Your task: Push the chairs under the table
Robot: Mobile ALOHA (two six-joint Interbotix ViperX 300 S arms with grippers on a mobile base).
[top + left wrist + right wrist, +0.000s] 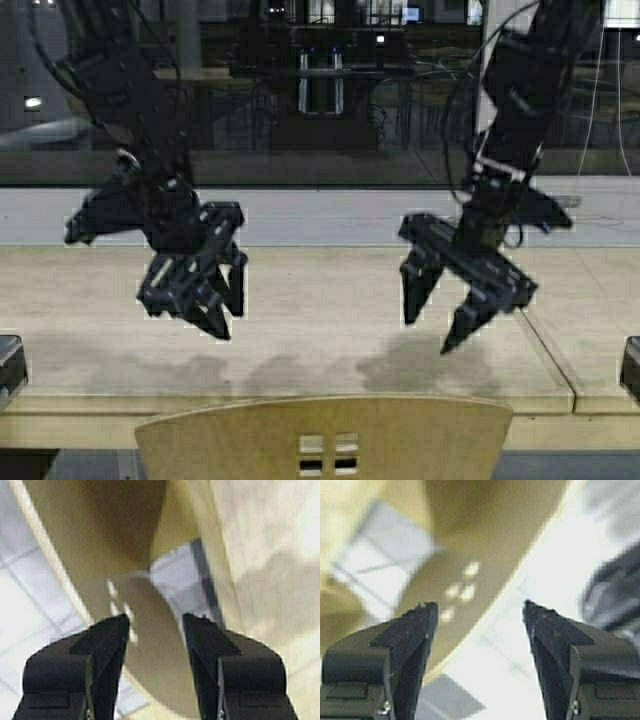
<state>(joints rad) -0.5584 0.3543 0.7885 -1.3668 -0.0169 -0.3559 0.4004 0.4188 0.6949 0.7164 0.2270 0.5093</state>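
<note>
2 open hands (195, 295) (450, 300) hover over table (300, 330); chair (325, 435) below.

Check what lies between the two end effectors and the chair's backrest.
Only bare table in the high view: left end effector and right end effector hang open above it, apart from the chair.

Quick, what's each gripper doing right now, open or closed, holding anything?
Left gripper: open, holding nothing, above the table.
Right gripper: open, holding nothing, above the table, chair below.
</note>
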